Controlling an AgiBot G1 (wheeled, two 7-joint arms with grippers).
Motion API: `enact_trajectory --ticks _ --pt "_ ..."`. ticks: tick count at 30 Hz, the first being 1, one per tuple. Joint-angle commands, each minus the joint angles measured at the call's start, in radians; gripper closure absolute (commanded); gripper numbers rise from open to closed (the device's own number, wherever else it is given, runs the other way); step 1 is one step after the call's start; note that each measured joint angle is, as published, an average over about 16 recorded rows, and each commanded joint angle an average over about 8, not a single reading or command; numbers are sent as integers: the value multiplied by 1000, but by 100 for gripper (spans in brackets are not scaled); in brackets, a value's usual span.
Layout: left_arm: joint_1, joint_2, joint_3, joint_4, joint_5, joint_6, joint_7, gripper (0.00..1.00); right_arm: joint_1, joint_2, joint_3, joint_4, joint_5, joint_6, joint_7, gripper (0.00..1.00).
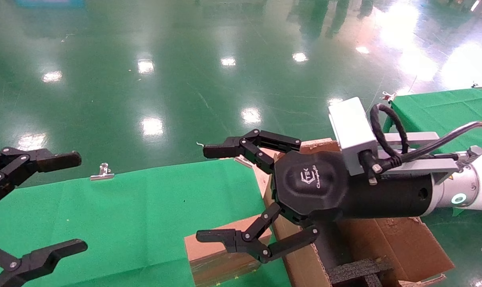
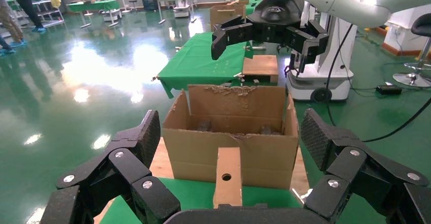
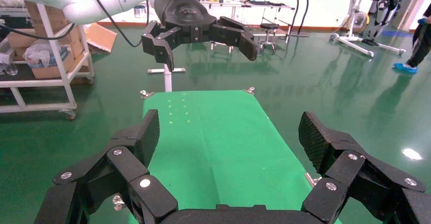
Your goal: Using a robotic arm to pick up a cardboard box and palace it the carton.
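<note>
Green cloth covers the surface [image 1: 125,207] at lower centre. Just right of it sits the large brown corrugated carton [image 1: 384,243]. Touching its wall, the small closed brown cardboard box [image 1: 215,255] lies beneath the right pincer [image 1: 225,195], fingers spread, empty. Lower left, the left pincer [image 1: 75,203] hangs released.

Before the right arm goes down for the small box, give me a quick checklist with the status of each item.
1. Right gripper open: ok, fingers spread wide.
2. Right gripper empty: ok, nothing between the fingers.
3. Right gripper over the box: ok roughly; in the head view its lower finger overlaps the box, height above it cannot tell.
4. Box free to grasp: ok, it stands on the green table beside the carton, nothing on top.
5. Carton open: ok, flaps up.
6. Left gripper out of the way: ok, open, at the table's far-left side.
</note>
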Motion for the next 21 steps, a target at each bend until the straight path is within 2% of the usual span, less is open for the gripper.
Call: enact_trajectory --ticks 1,11,12,19,21 --pt "0 0 0 0 0 0 0 0 0 0 0 0 0 0 0 0" --pt "0 0 0 0 0 0 0 1 0 0 0 0 0 0 0 0" --pt "0 0 0 0 0 0 0 10 0 0 0 0 0 0 0 0" --pt "0 0 0 0 0 0 0 96 0 0 0 0 0 0 0 0" --pt "0 0 0 0 0 0 0 100 0 0 0 0 0 0 0 0"
